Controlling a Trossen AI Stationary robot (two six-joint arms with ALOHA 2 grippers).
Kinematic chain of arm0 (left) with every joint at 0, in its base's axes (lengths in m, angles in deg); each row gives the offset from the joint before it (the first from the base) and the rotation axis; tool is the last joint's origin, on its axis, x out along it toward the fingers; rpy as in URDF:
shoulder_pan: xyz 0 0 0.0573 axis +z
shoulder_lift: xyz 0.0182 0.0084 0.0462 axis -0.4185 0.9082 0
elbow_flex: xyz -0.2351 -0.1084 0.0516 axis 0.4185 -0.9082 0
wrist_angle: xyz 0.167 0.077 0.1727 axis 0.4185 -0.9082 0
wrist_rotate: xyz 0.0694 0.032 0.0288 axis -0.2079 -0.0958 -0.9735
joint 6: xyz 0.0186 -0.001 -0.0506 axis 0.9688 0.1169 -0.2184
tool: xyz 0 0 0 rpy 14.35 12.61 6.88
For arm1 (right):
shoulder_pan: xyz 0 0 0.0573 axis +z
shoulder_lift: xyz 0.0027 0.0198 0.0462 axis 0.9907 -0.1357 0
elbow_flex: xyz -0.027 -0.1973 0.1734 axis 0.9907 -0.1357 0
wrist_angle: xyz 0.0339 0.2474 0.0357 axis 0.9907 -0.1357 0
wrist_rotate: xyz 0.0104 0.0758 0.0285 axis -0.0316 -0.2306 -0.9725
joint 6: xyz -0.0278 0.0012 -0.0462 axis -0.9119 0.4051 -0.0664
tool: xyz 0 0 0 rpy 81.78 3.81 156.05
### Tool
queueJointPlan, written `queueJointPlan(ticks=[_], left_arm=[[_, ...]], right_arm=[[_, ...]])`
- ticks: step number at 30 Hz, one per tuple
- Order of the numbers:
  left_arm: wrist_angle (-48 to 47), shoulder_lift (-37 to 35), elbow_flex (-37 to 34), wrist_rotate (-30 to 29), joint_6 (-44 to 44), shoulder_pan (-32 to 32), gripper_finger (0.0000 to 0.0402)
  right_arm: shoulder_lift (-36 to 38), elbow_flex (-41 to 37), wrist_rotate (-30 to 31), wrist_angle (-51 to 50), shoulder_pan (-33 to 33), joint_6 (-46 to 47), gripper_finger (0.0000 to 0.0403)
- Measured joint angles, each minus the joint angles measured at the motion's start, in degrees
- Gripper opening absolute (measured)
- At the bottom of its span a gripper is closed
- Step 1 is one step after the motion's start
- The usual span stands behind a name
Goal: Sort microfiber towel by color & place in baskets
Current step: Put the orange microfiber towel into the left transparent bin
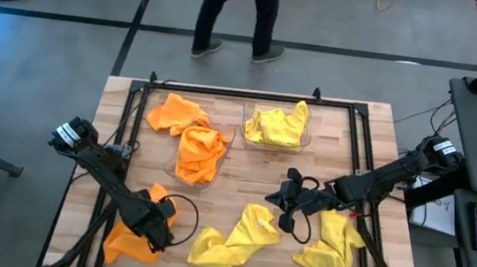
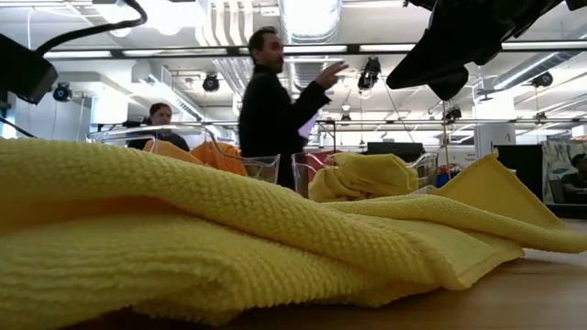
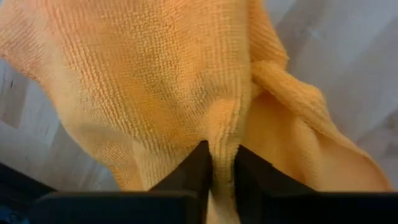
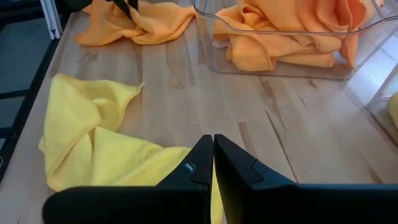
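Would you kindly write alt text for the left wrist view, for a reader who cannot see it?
The left gripper has its jaws pinched on a fold of an orange microfiber towel, which fills most of the picture. Pale table surface shows beside the cloth.

Grey floor (image 1: 339,20) with dark lines surrounds the wooden desk (image 1: 243,174); a person (image 1: 238,13) stands at top centre; ceiling lights (image 2: 183,14) glow overhead.

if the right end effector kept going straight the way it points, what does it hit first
Probably the bare table just ahead of the shut right end effector; beyond that is the clear basket of orange towels. Depth is hard to judge.
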Motion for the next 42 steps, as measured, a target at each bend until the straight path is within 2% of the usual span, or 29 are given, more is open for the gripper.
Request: queueJointPlan(ticks=[2, 5, 10, 18, 24, 32, 37, 42], left_arm=[[-0.06, 0.00, 1.03, -0.01, 1.23, 0.00, 0.0013], [-0.67, -0.07, 3.62, -0.55, 2.82, -0.01, 0.0005], [-5.12, -0.11, 11.32, -6.59, 6.42, -1.26, 0.0001], [-17.36, -0.12, 26.46, -22.22, 6.09, -6.72, 0.0000], [-24.26, -0.02, 33.42, -36.63, 5.25, -12.05, 0.0000], [-27.26, 0.00, 38.42, -54.55, 6.69, -17.10, 0.0000], [-27.19, 0.00, 39.31, -70.99, 11.37, -17.08, 0.0000], [-27.22, 0.00, 39.29, -76.12, 16.90, -14.24, 0.0000]], right_arm=[[0.00, 0.00, 0.00, 0.00, 0.00, 0.00, 0.0009], [0.00, 0.00, 0.00, 0.00, 0.00, -0.11, 0.0009], [0.00, 0.00, 0.00, 0.00, 0.00, -0.62, 0.0009], [0.00, 0.00, 0.00, 0.00, 0.02, -0.85, 0.0009], [0.00, 0.00, -0.02, 0.00, 0.02, -1.12, 0.0009], [0.00, 0.00, -0.02, 0.00, 0.02, -1.30, 0.0009], [0.00, 0.00, -0.02, 0.31, 0.02, -1.53, 0.0009], [0.00, 0.00, -0.02, 0.46, 0.02, -1.55, 0.0009]])
